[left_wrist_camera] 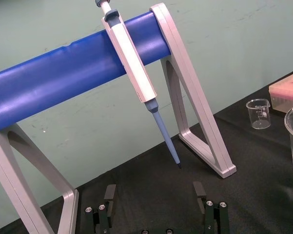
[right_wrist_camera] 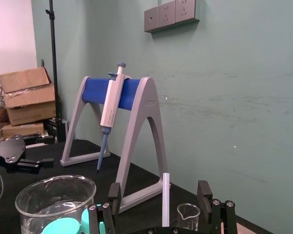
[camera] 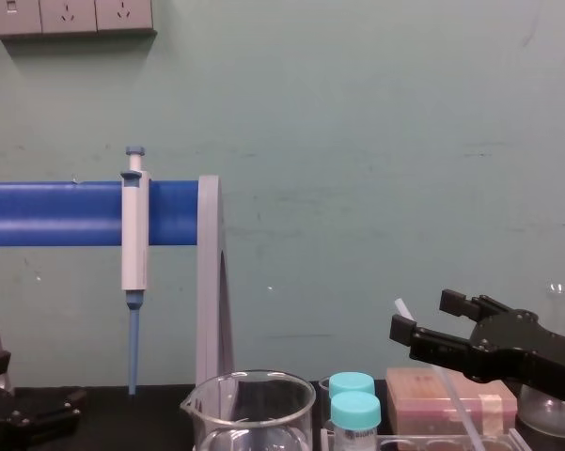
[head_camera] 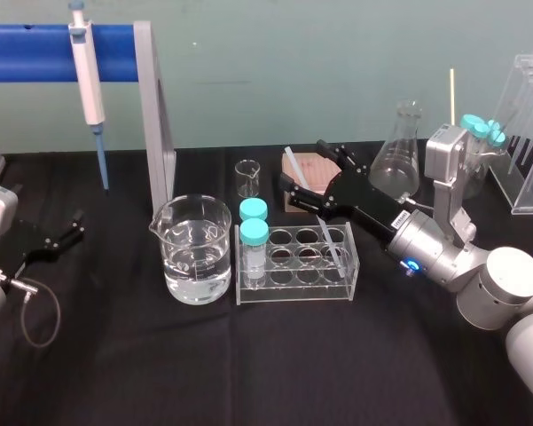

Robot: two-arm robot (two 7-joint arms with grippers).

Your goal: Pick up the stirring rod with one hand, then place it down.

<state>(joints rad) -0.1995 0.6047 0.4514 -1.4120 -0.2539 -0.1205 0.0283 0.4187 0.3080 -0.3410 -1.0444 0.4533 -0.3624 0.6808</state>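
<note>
Table cloth point(head_camera: 248, 364): plain black. Wall point(head_camera: 293, 62): pale green. Stand bar point(head_camera: 27, 41): saturated blue; stand legs point(head_camera: 153, 124) grey. Pipette point(head_camera: 89, 80): white body, blue tip. Vial caps point(head_camera: 254, 209): teal. Box point(camera: 423, 399): pink. Stirring rod point(right_wrist_camera: 166, 195): translucent whitish. Right gripper point(head_camera: 304, 166): black.

Counter point(head_camera: 248, 373) layout as you face it: rack point(head_camera: 297, 277) at centre, vials point(head_camera: 254, 235) in its left end, stirring rod point(head_camera: 330, 241) leaning in its right half. Beaker point(head_camera: 195, 253) is just left. Small beaker point(head_camera: 247, 177) and box point(head_camera: 312, 170) are behind, flask point(head_camera: 397, 160) right, pipette stand point(head_camera: 156, 133) rear left. Your right hand point(head_camera: 305, 167) straddles the rod; your left hand point(head_camera: 66, 232) rests far left.
</note>
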